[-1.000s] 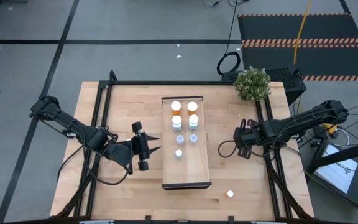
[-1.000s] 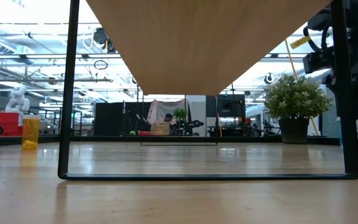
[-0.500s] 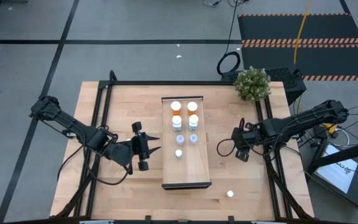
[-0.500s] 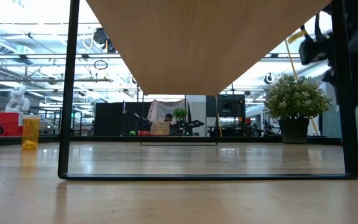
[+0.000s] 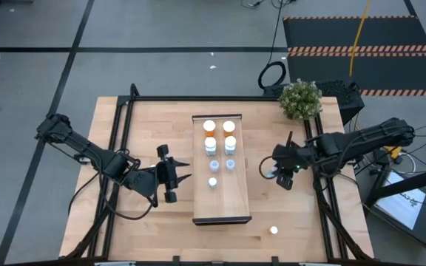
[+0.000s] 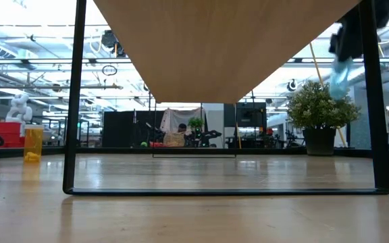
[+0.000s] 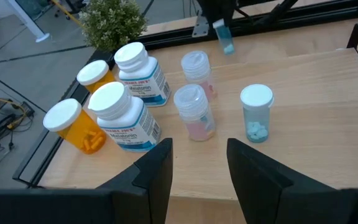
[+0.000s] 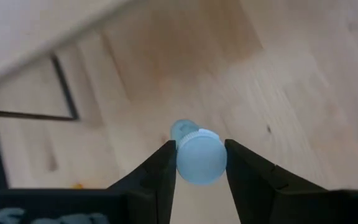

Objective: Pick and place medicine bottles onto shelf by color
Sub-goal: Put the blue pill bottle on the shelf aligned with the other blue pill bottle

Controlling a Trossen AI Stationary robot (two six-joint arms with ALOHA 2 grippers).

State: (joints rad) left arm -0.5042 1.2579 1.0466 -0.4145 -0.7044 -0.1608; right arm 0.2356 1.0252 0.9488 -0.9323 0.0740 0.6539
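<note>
Carrying a blue-grey bottle [image 8: 197,155] clamped in right gripper [image 5: 278,171] toward shelf [image 5: 222,207]; next move is probably lining up w/ the blue one. Left gripper [image 7: 197,162] is waiting empty, half-open.

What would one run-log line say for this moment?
right gripper: holds blue bottle, beside shelf | left gripper: open, waiting | loose bottle: on table

High view: straight down over the whole table [image 5: 146,133], shelf [image 5: 221,170] central. Low view: level at tabletop height, beneath the shelf, facing the room. Wrist views: close, left looking toward the shelf, right down at the table.
</note>
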